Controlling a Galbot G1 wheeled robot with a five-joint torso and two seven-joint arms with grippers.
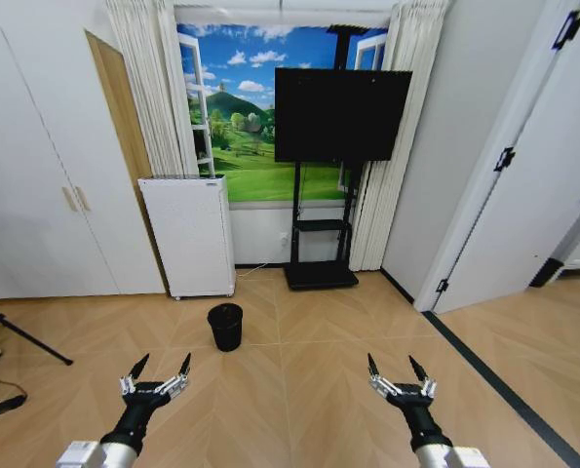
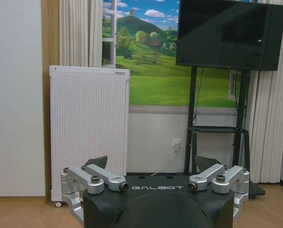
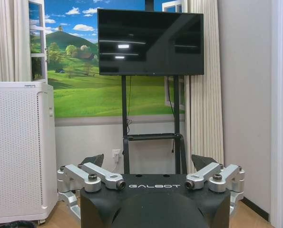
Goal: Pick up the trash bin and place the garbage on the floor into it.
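Note:
The trash bin [image 1: 225, 327] is a small round black bin standing upright on the wooden floor, ahead of me and slightly left of centre. My left gripper [image 1: 163, 361] is held low in front of me, open and empty, nearer to me than the bin and a little to its left. My right gripper [image 1: 392, 361] is at the same height on the right, open and empty, well apart from the bin. The wrist views show each gripper's fingers spread wide: the left gripper [image 2: 153, 164] and the right gripper [image 3: 148, 161]. The garbage is out of view.
A white perforated appliance [image 1: 189, 234] stands against the wall behind the bin. A TV [image 1: 340, 115] sits on a black stand [image 1: 321, 276] beside it. A black tripod leg [image 1: 21, 336] and a cable lie at the far left. A dark floor strip [image 1: 494, 385] runs along the right.

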